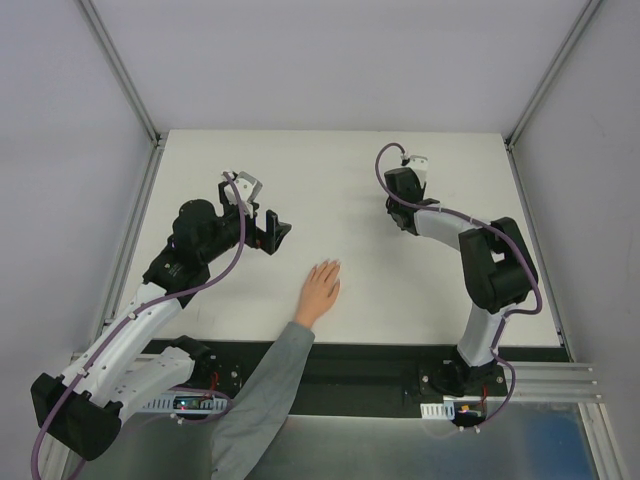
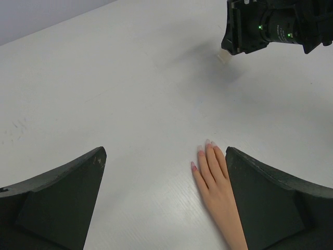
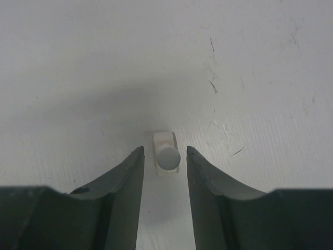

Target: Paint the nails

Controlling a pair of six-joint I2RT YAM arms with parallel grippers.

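Note:
A pale peach hand point(image 1: 320, 290) with a grey sleeve lies flat on the white table, fingers pointing away from the arm bases. Its nails point(image 2: 208, 143) show pink at their bases and pale at the tips. My left gripper point(image 1: 272, 235) hovers to the left of the hand, wide open and empty; in the left wrist view point(image 2: 165, 153) the hand point(image 2: 218, 182) lies beside the right finger. My right gripper point(image 3: 164, 148) points down at the far right, open, its fingers standing either side of a small whitish bottle point(image 3: 166, 154) with a gap on each side.
The bottle point(image 2: 223, 56) stands on the table under the right gripper's dark head point(image 2: 270, 26). Grey walls and metal rails point(image 1: 130, 230) border the table point(image 1: 350, 180) on three sides. The grey sleeve point(image 1: 270, 380) crosses the near edge between the arm bases.

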